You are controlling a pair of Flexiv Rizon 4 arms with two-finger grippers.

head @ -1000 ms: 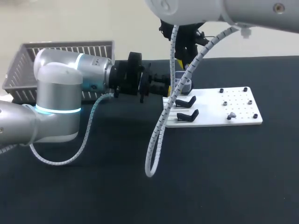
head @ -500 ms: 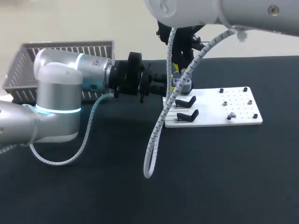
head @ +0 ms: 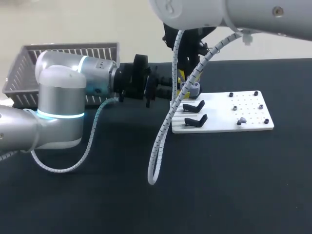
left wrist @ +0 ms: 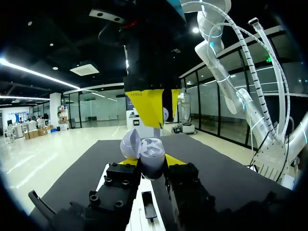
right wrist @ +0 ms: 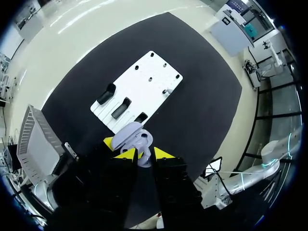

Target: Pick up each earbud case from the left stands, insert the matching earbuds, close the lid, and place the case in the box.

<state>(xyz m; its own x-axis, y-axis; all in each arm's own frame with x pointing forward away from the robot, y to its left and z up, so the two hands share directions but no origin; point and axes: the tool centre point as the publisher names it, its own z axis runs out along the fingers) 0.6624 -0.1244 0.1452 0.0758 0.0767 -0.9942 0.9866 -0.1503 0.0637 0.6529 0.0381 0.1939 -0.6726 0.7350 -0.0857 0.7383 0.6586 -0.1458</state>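
Head view: above the black bench [head: 219,185], at the white stand board's [head: 248,119] edge, the left end effector [left wrist: 151,163] grips the open earbud case [head: 194,88], mouth upward. Directly above, the right end effector [left wrist: 161,103] pinches what appears to be an earbud [right wrist: 143,159].

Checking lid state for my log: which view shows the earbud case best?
Left wrist view: the earbud case sits close, lid open, between the left end effector's tips. Right wrist view shows it from above; head view shows it small, partly behind a cable.
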